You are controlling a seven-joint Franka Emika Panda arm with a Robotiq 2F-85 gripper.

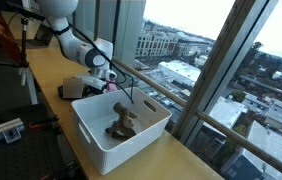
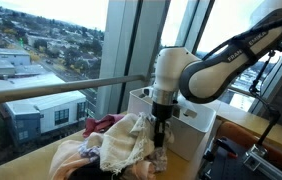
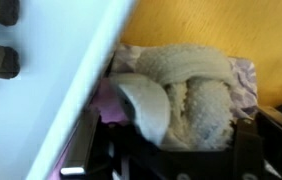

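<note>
The cream towel [image 3: 186, 95] fills the middle of my wrist view. It is heaped on the wooden counter [image 3: 201, 30] just beside the white bin [image 3: 51, 90], whose blurred wall runs along the 9 o'clock side. A purple cloth [image 3: 109, 100] peeks out from under the towel at 9 o'clock, mostly covered, so I cannot tell how much of it there is. The gripper [image 3: 171, 155] is down at the heap with its jaws nearly shut, one dark finger at 4 o'clock and the other at 7. Both are out of focus and cut off by the bottom edge, and I cannot make out whether they touch the fabric. In an exterior view the arm [image 2: 221, 60] arches in from 2 o'clock with its wrist pointing straight down. Inside the bin lies a brown bundle [image 1: 123, 122], too small to identify.
</note>
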